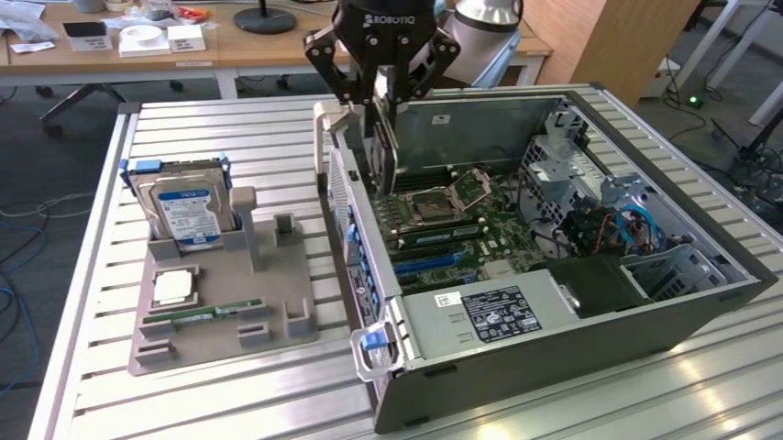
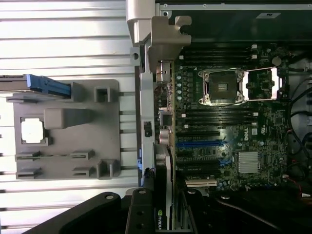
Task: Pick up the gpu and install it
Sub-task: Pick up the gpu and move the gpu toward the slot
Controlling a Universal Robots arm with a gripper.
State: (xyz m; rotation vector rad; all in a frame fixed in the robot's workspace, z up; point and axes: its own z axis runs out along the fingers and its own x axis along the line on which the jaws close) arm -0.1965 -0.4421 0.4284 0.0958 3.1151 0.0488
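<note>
Black gpu [image 1: 381, 151] hangs upright in the open case [image 1: 551, 367].

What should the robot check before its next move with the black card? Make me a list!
1. The hand grips the card: ok, it hangs upright between the fingers.
2. The card is over the open computer case: ok.
3. The blue slot is free: ok, nothing sits in it.
4. The card is lined up with a slot: cannot tell.
5. The card is pushed in: not ok, it hangs above the board.
6. The hard drive is out of the way: ok, it stands in the gray tray beside the case.
</note>
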